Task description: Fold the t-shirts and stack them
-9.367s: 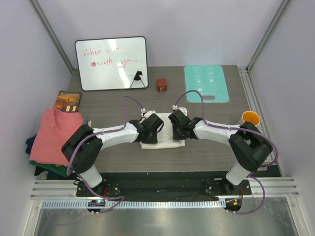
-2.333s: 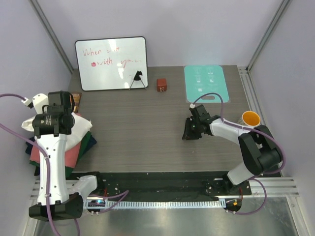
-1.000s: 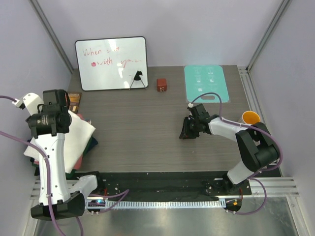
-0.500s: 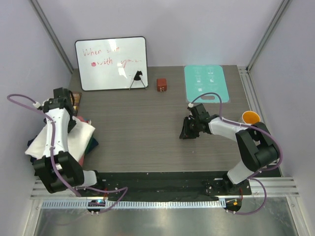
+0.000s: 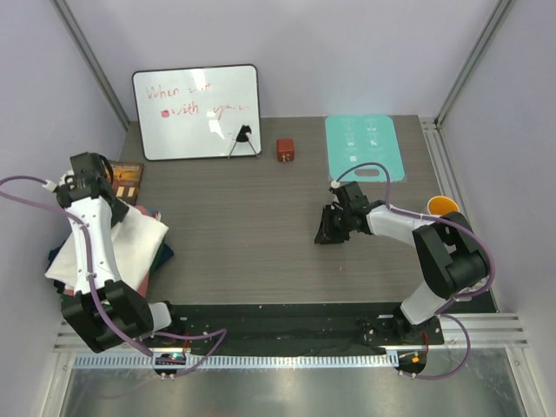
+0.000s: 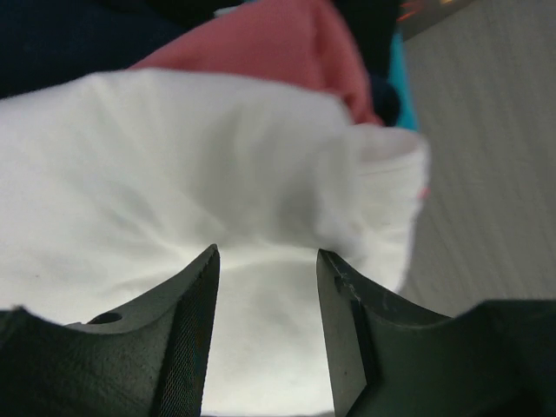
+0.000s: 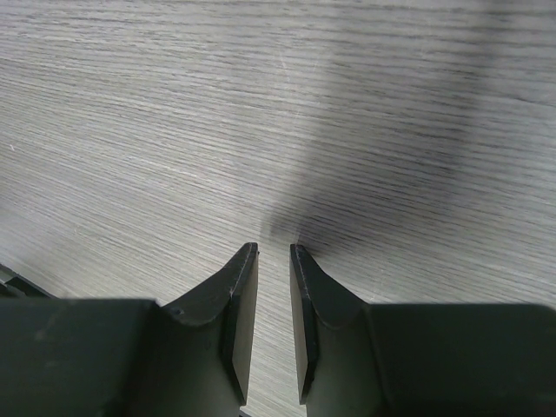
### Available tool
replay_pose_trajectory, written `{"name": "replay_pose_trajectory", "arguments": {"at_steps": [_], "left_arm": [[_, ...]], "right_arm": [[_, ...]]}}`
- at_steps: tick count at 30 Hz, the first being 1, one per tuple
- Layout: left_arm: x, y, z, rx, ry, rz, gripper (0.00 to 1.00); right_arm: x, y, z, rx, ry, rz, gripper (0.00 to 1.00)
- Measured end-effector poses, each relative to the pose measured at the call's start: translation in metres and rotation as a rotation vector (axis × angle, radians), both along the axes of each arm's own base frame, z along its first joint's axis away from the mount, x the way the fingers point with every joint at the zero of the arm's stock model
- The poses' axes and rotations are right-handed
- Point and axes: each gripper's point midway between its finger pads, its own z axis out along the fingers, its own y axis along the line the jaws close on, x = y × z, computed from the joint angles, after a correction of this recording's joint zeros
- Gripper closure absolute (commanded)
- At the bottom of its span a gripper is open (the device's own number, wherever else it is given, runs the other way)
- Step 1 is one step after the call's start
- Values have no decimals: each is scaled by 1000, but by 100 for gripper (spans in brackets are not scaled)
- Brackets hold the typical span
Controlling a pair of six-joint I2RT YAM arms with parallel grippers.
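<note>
A folded white t-shirt (image 5: 126, 248) lies on top of the pile at the table's left edge. A salmon-pink t-shirt (image 5: 141, 280) and a navy one (image 5: 165, 253) peek out under it. My left gripper (image 5: 89, 178) hovers over the pile's far end. In the left wrist view its jaws (image 6: 268, 254) stand open just above the white t-shirt (image 6: 174, 156), holding nothing, with pink cloth (image 6: 287, 43) and navy cloth (image 6: 69, 35) beyond. My right gripper (image 5: 326, 233) sits low over bare table right of centre, its fingers (image 7: 274, 252) a narrow gap apart with nothing between them.
A whiteboard (image 5: 196, 111) with a black clip (image 5: 246, 135) stands at the back left. A small red box (image 5: 285, 149) and a teal mat (image 5: 365, 148) lie at the back. An orange cup (image 5: 442, 208) is behind the right arm, a book (image 5: 126, 178) beside the pile.
The left arm has swung left and back over the pile and its jaws have widened; the white t-shirt lies loose on the pile. The right arm has barely moved.
</note>
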Motion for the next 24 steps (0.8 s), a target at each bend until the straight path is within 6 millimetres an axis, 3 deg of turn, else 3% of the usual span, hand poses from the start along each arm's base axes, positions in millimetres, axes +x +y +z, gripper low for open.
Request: {"name": "replay_pose_trajectory", "arguments": {"at_steps": [6, 8, 11, 14, 17, 22, 24], "left_arm": [[52, -18, 75, -28, -261, -109, 53], [67, -40, 90, -44, -319, -187, 55], [83, -87, 93, -97, -346, -338, 56], [89, -146, 70, -159, -308, -510, 53], [85, -203, 23, -206, -188, -676, 53], [71, -273, -62, -249, 35, -875, 51], [64, -291, -84, -261, 83, -926, 51]], "right_arm": [[1, 0, 3, 2, -8, -1, 71], [1, 0, 2, 3, -8, -1, 70], [1, 0, 3, 7, -16, -1, 69], [1, 0, 4, 11, -28, -1, 69], [2, 0, 5, 7, -33, -3, 69], [2, -1, 5, -1, -39, -6, 69], [2, -1, 5, -8, -45, -7, 69]]}}
